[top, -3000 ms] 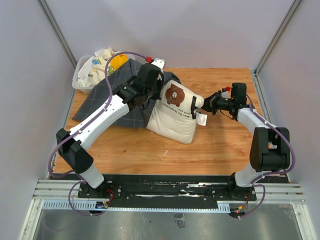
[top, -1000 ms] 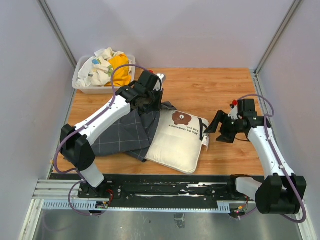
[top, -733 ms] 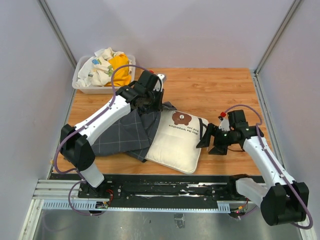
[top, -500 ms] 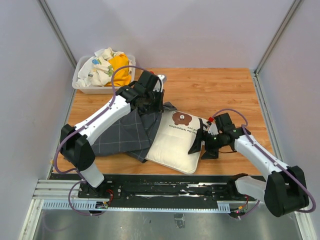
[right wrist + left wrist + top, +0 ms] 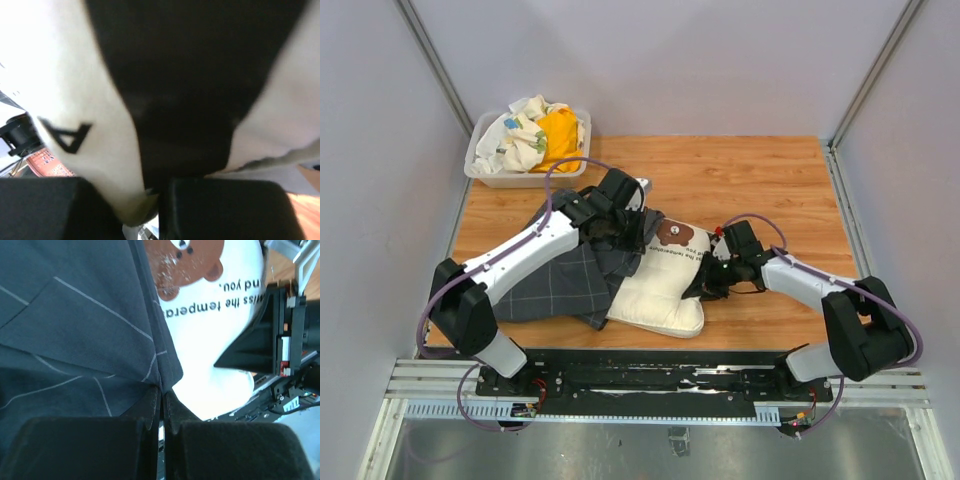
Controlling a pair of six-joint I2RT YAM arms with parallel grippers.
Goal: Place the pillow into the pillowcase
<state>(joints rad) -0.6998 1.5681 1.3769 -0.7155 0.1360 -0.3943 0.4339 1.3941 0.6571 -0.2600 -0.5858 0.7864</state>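
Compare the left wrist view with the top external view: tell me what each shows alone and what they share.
Only the left wrist view: the left gripper pinching a fold of the pillowcase, jaws shut. Only the top external view: both whole arms and the bin of cloths on the table's far left corner. Both: the pillow with its bear print, partly under the pillowcase, and the right gripper at its right edge.

The top view looks down from high on the near side of the pillow, taking in the table. The left wrist view sits close over the pillowcase, facing the pillow's print with the right arm beyond. The right wrist view is pressed against the pillow, which all three share.
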